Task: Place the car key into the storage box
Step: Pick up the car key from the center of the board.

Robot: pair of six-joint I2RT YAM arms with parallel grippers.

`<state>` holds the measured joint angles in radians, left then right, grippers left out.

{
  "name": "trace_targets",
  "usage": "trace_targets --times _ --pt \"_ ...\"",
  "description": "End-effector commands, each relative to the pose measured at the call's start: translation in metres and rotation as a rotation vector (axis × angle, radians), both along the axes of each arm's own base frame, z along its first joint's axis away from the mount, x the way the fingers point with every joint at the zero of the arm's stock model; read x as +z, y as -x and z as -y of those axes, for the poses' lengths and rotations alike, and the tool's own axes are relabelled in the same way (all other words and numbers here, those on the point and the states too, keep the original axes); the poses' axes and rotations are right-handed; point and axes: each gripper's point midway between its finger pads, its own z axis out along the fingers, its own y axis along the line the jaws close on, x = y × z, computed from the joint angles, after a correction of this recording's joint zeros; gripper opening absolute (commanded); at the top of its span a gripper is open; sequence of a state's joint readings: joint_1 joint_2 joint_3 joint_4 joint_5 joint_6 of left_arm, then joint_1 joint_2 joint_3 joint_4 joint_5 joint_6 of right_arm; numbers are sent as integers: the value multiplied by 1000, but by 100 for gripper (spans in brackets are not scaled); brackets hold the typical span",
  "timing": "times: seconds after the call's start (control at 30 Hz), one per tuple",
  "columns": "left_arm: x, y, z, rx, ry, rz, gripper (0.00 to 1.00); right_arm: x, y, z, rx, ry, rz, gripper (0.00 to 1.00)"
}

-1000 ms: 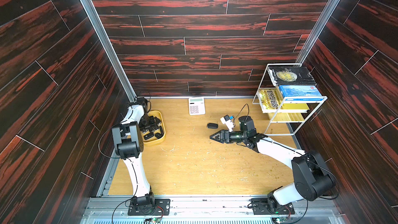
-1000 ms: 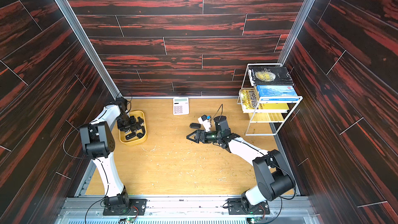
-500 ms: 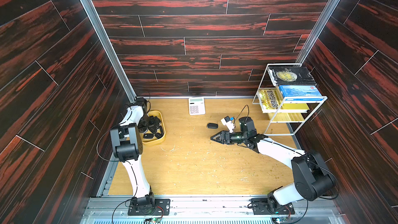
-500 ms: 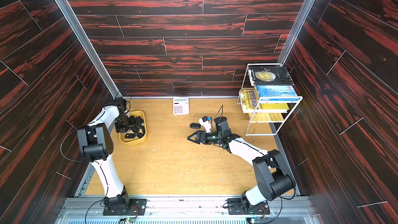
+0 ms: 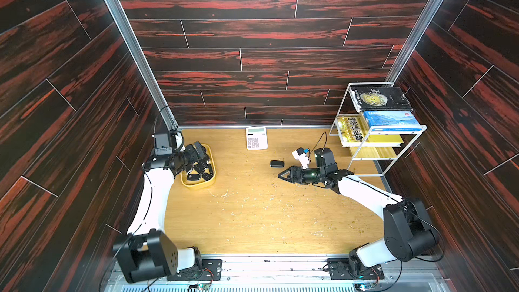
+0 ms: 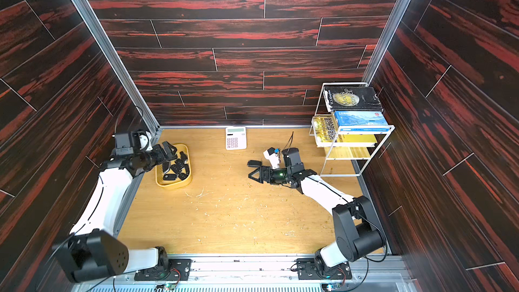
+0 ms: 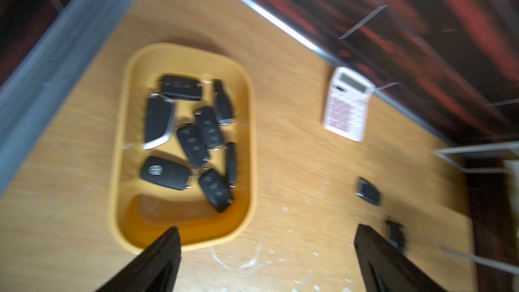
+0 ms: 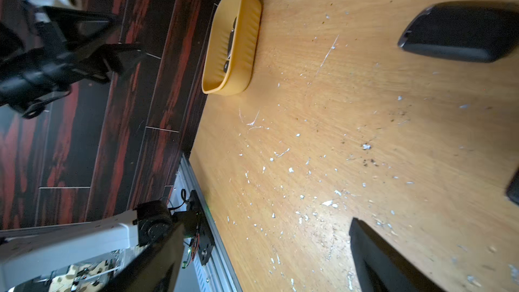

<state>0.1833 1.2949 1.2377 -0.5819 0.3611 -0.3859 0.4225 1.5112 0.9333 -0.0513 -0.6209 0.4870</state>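
"MOON" — on the black book (image 5: 379, 99).
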Motion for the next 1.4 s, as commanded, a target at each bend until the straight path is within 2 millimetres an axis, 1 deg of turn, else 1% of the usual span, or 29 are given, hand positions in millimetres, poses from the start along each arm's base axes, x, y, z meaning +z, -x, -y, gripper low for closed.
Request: trace_targets --times 0.0,0.07,0.1,0.13,0.17,0.27,0.33,0.4,0.5,0.63,0.67,0.7,0.73,0.77,0.83,0.9,0.93,1.07,1.23,1.37 --pt "51 22 40 -152 79 189 100 -6 -10 22 -86 135 6 96" --pt "78 31 47 -150 96 314 100 -12 -17 34 -133 233 3 96" --pt "86 37 49 -156 104 336 100 -15 -20 41 -149 283 6 96" --pt "91 41 52 -168 114 349 100 -16 -22 46 -163 325 13 98" --pt "94 45 56 -185 124 351 100 -18 -27 56 -196 385 20 99" --pt "94 53 66 -225 164 345 100 -31 -41 87 -299 580 13 98" --pt "93 55 66 -217 167 348 100 -41 -47 107 -363 705 -19 98" --pt "93 59 62 -194 121 371 100 -52 -51 118 -384 791 -52 98" --pt "97 62 57 -164 91 391 100 -68 -55 119 -382 824 -83 98" --pt "93 63 63 -199 114 381 100 -87 -62 126 -424 886 -115 98" --pt "91 63 64 -202 119 381 100 -91 -63 127 -428 892 -121 97" --pt "88 63 65 -204 124 377 100 -96 -64 126 -430 897 -129 95" --pt "86 63 66 -206 131 373 100 -100 -66 127 -437 903 -133 90" --pt "84 63 67 -209 140 373 100 -104 -67 127 -441 904 -137 82" --pt "79 63 69 -213 157 361 100 -113 -69 127 -451 912 -152 75" --pt "75 63 72 -223 174 356 100 -119 -71 126 -456 911 -163 65" --pt "72 64 73 -225 176 351 100 -122 -73 125 -457 909 -168 63" --pt "67 64 74 -229 177 343 100 -130 -77 120 -453 895 -181 60" --pt "58 62 75 -233 180 324 100 -131 -85 115 -455 883 -179 60" --pt "56 61 76 -234 186 318 100 -136 -90 113 -456 892 -192 59"
